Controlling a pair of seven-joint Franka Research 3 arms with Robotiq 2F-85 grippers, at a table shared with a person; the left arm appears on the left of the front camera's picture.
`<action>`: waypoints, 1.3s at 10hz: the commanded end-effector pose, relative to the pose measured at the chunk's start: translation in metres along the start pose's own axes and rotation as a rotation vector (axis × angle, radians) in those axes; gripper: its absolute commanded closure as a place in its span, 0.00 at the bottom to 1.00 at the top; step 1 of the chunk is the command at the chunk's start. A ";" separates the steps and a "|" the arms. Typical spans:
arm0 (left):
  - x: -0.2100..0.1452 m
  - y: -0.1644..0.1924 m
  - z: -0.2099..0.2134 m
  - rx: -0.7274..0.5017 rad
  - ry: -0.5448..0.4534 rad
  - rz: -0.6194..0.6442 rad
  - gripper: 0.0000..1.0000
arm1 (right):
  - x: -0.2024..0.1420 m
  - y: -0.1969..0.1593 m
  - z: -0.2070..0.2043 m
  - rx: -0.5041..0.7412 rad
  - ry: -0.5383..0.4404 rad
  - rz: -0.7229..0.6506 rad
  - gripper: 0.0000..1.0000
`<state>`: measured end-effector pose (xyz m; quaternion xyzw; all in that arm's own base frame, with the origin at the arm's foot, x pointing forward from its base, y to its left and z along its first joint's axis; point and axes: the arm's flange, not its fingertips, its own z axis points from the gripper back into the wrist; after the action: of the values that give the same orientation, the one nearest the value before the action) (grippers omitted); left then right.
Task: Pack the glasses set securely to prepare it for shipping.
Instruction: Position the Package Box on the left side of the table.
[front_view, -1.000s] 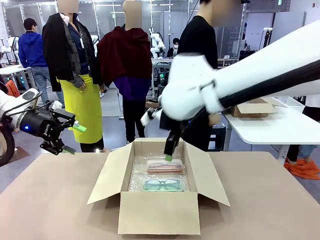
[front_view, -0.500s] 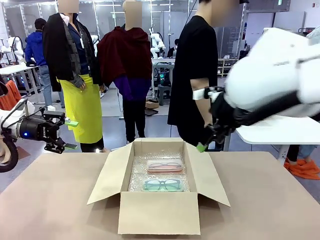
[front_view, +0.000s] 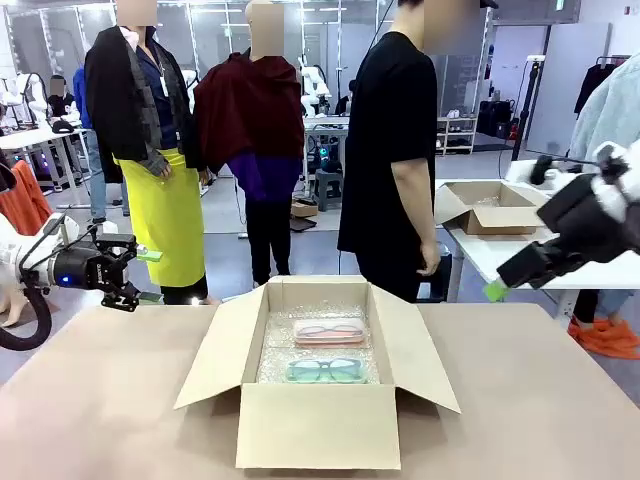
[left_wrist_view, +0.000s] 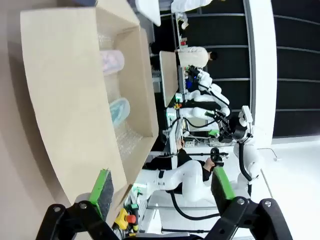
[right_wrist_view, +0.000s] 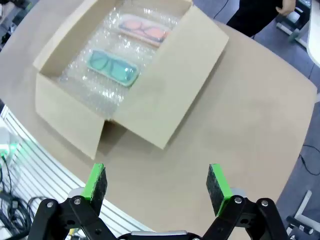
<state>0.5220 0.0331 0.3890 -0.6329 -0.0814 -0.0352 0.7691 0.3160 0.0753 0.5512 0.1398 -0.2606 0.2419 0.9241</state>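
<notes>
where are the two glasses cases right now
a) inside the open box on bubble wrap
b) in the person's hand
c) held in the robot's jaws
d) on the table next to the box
a: the pink glasses case and the mint glasses case lie one behind the other on the bubble wrap inside the cardboard box, whose flaps are open.

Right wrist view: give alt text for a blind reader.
An open cardboard box holds a pink glasses case and a teal glasses case on bubble wrap. The right end effector hangs open, empty, above the table.
</notes>
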 end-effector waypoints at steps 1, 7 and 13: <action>0.002 -0.007 0.002 -0.039 -0.036 -0.096 0.00 | 0.010 0.011 -0.011 -0.014 -0.008 -0.004 0.00; 0.015 0.022 0.005 0.057 -0.066 -0.055 0.00 | 0.010 0.011 -0.011 -0.014 -0.008 -0.004 0.00; 0.005 0.117 0.012 -0.085 -0.089 -0.060 0.00 | 0.010 0.011 -0.011 -0.014 -0.008 -0.004 0.00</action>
<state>0.5355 0.0644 0.2789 -0.6429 -0.1312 -0.0273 0.7542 0.3215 0.0871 0.5467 0.1345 -0.2622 0.2490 0.9226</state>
